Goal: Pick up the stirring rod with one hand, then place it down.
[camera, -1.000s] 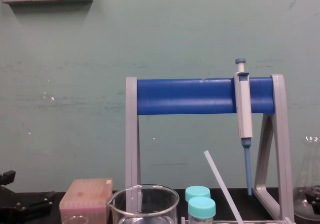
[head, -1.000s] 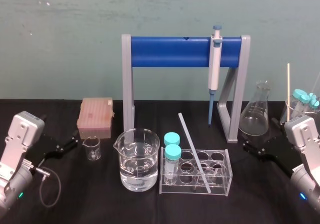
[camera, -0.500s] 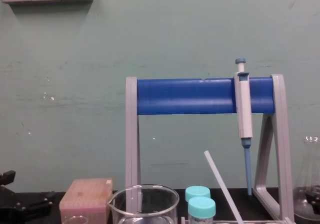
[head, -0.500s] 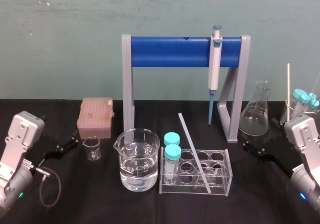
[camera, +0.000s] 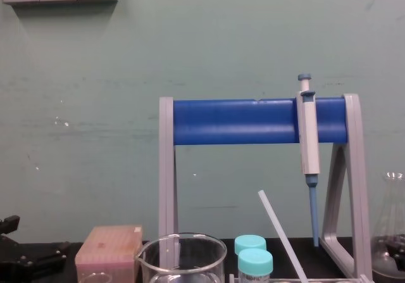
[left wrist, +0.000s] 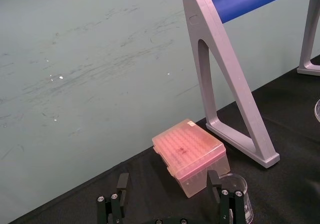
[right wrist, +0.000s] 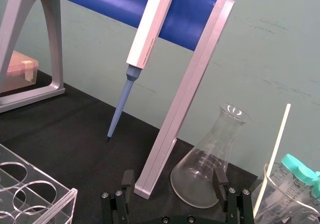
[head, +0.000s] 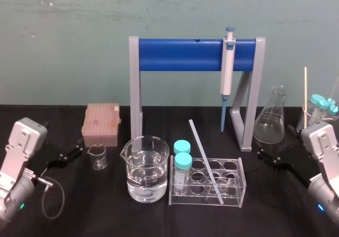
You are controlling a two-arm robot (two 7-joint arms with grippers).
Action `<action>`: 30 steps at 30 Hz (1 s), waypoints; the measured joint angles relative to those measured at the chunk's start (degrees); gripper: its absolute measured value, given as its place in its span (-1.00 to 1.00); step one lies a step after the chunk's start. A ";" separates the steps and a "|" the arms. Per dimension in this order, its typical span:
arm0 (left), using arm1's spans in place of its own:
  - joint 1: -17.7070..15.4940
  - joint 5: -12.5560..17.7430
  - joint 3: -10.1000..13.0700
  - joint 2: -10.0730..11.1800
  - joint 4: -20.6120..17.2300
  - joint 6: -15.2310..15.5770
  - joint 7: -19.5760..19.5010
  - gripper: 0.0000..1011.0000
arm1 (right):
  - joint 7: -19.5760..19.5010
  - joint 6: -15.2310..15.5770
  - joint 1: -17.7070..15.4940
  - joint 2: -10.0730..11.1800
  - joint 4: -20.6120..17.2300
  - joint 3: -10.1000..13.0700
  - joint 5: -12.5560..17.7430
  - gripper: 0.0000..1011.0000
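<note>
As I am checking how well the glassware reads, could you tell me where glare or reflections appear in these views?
Head view: white highlights on the beaker rim and water line, while the stirring rod stands out pale against the black table; right wrist view: a bright glint on the flask rim; chest view: evenly lit wall.

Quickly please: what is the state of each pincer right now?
Left pincer: open, holding nothing.
Right pincer: open, holding nothing.
</note>
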 joint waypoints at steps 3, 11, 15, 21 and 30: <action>0.00 0.00 0.00 0.00 0.00 0.00 0.00 0.98 | 0.00 0.00 0.00 0.00 0.00 0.00 0.00 0.98; 0.00 0.00 0.00 0.00 0.00 0.00 0.00 0.98 | 0.00 0.00 0.00 0.00 0.00 0.00 0.00 0.98; 0.00 0.00 0.00 0.00 0.00 0.00 0.00 0.98 | 0.00 0.00 0.00 0.00 0.00 0.00 0.00 0.98; 0.00 0.00 0.00 0.00 0.00 0.00 0.00 0.98 | 3.81 1.06 -1.16 -1.58 -1.15 3.93 7.88 0.98; 0.00 0.00 0.00 0.00 0.00 0.00 0.00 0.98 | 13.55 9.48 -3.50 -1.92 -7.25 10.16 23.18 0.98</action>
